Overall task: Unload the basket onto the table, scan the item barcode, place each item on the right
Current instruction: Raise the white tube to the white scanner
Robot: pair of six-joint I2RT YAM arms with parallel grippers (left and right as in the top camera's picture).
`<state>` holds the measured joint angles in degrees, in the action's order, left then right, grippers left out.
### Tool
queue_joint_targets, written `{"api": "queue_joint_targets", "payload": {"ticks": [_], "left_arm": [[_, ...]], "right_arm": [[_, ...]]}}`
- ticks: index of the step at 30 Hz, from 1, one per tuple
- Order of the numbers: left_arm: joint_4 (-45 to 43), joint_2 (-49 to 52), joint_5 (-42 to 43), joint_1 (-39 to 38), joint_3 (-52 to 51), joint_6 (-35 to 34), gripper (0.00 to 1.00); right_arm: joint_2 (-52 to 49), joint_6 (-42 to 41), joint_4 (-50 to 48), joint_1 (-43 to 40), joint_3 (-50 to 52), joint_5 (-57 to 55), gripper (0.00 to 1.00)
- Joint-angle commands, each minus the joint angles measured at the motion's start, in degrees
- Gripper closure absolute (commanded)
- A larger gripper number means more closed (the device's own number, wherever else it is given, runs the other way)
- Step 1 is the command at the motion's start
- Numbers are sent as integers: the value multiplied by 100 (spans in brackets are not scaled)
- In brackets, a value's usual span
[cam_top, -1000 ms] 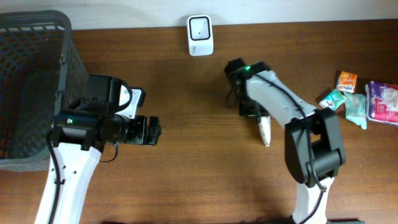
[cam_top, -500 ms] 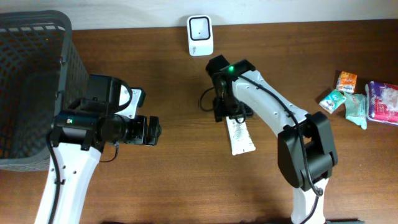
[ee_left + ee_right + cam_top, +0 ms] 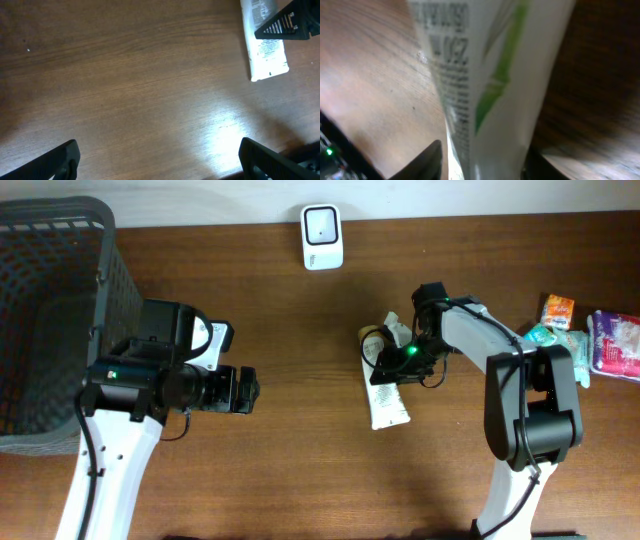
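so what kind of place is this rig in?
Likely a mock checkout station: a white barcode scanner at the table's back edge, a grey mesh basket on the left, small packaged goods piled at the right.

My right arm [image 3: 470, 325] now reaches in from the right. The tube [image 3: 388, 405], earlier dangling, lies flat on the table [image 3: 300, 460] under my right gripper [image 3: 392, 368].

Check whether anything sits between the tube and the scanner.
Nothing visible. In the overhead view only bare table lies between the tube and the scanner; the right tool is at the tube itself.
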<state>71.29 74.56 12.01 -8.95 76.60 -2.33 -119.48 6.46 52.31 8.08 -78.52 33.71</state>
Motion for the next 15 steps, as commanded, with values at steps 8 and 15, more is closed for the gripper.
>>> {"api": "queue_joint_targets", "payload": {"ticks": [8,15], "left_arm": [[-11,-28,17,-15,9,133,1],[-11,-28,17,-15,9,133,1]], "right_arm": [[20,-1095,776,503,-2487,-2736,96],[-31,-1196,-48,1147,-2402,-6000,96]]}}
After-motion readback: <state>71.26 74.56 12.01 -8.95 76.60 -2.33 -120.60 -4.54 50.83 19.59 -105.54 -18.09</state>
